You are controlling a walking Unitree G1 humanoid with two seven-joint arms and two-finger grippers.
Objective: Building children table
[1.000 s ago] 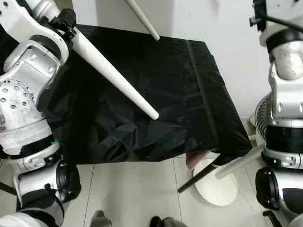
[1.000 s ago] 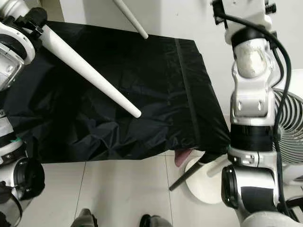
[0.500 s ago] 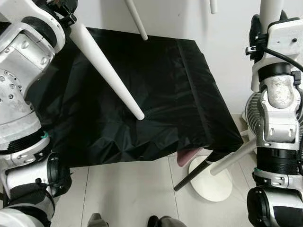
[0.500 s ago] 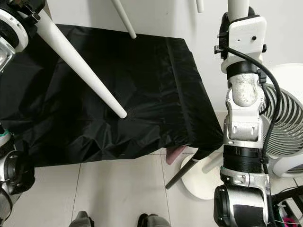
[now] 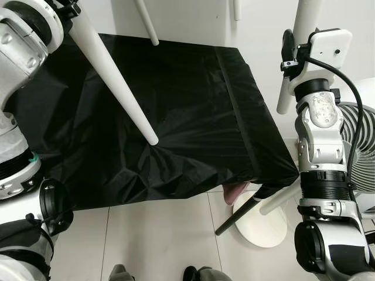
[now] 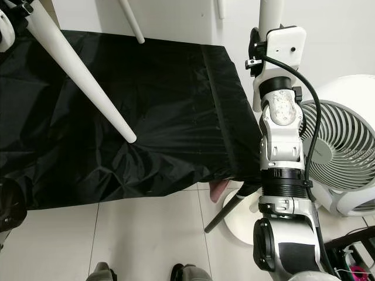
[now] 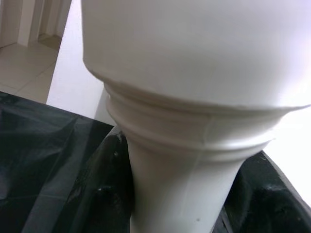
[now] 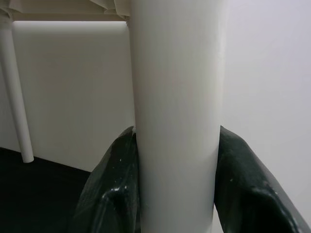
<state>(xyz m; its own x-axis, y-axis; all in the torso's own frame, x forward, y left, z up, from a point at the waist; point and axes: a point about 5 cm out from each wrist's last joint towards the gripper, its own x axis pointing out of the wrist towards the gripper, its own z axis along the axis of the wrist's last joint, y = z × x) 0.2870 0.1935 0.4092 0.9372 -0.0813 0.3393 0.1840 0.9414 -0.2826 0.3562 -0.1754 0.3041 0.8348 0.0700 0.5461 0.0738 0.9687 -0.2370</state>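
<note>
Left eye view: a white table leg (image 5: pixel 114 76) slants from the upper left corner down to mid-frame over a black sheet (image 5: pixel 187 111); a second leg (image 5: pixel 296 52) stands at upper right behind the right arm.

Left wrist view: the left gripper (image 7: pixel 182 194) clamps the first leg, black fingers (image 7: pixel 109 189) against both sides.

Right wrist view: the right gripper (image 8: pixel 176 189) clasps the second leg between its fingers (image 8: pixel 114 184).
</note>
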